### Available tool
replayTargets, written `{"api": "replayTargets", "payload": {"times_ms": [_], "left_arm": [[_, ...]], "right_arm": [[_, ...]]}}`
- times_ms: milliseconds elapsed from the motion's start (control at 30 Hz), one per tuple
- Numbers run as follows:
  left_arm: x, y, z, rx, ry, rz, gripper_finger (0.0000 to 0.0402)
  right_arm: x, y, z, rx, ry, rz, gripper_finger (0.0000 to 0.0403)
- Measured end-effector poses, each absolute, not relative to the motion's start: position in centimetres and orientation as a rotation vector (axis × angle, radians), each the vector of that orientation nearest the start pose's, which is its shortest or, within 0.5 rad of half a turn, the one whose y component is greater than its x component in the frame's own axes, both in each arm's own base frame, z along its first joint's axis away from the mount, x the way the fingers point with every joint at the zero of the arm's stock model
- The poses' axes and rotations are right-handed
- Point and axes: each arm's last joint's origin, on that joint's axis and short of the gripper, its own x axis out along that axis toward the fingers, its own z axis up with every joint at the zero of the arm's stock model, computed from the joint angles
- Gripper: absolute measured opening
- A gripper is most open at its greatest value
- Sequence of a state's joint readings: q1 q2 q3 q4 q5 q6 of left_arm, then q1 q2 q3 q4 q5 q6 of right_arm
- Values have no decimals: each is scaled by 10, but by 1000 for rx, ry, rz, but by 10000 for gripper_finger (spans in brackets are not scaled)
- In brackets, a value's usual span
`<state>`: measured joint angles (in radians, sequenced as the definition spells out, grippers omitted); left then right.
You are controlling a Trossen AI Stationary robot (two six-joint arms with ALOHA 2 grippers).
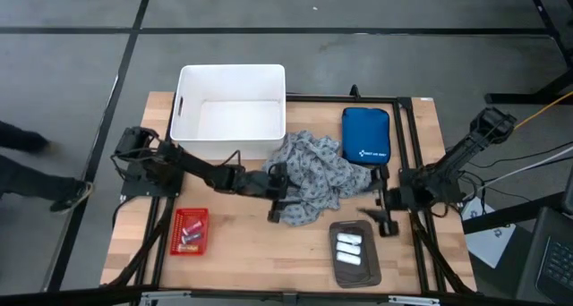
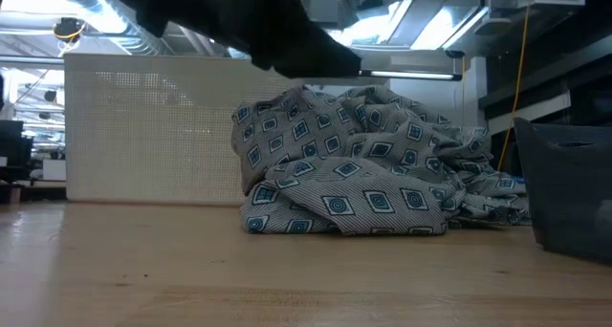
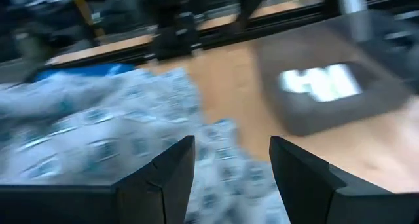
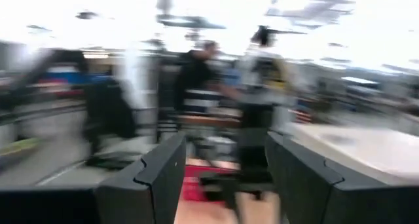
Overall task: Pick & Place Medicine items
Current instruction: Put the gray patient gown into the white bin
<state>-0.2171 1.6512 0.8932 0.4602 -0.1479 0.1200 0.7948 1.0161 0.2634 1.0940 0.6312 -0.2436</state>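
The high and left wrist views show white packets (image 1: 348, 249), apparently three

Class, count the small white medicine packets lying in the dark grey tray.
3 white packets lie stacked in a column in the dark grey tray near the table's front edge; others may hide under the grey patterned cloth.

Cloth (image 1: 313, 176) between bin (image 1: 229, 111) and tray (image 1: 354, 252).

The high view is evenly lit and sharp, with only soft shadows under the arms; the low view is backlit by bright ceiling lights, and the wooden table (image 2: 143, 279) near the lens is out of focus; both wrist views are strongly blurred, the right one overexposed.
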Motion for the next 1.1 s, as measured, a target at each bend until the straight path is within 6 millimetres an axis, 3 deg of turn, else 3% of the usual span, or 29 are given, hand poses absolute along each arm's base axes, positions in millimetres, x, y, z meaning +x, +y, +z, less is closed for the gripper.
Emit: {"api": "replayTargets", "payload": {"times_ms": [133,300,500,700,833,1100], "left_arm": [[347,-57,212,163,306,1,196],[349,-53,214,151,312,27,196],[355,-75,234,193,318,38,196],[352,-102,257,388,297,257,200],[344,-108,253,419,360,437,206],[337,-100,234,225,472,513,208]], "right_arm": [[146,109,234,57,-228,-151,210],[151,106,229,26,-189,-153,210],[160,95,223,13,-142,-245,210],[169,84,222,-19,-138,-219,210],[173,78,221,-35,-142,-190,210],[177,74,221,-46,-151,-122,210]]}}
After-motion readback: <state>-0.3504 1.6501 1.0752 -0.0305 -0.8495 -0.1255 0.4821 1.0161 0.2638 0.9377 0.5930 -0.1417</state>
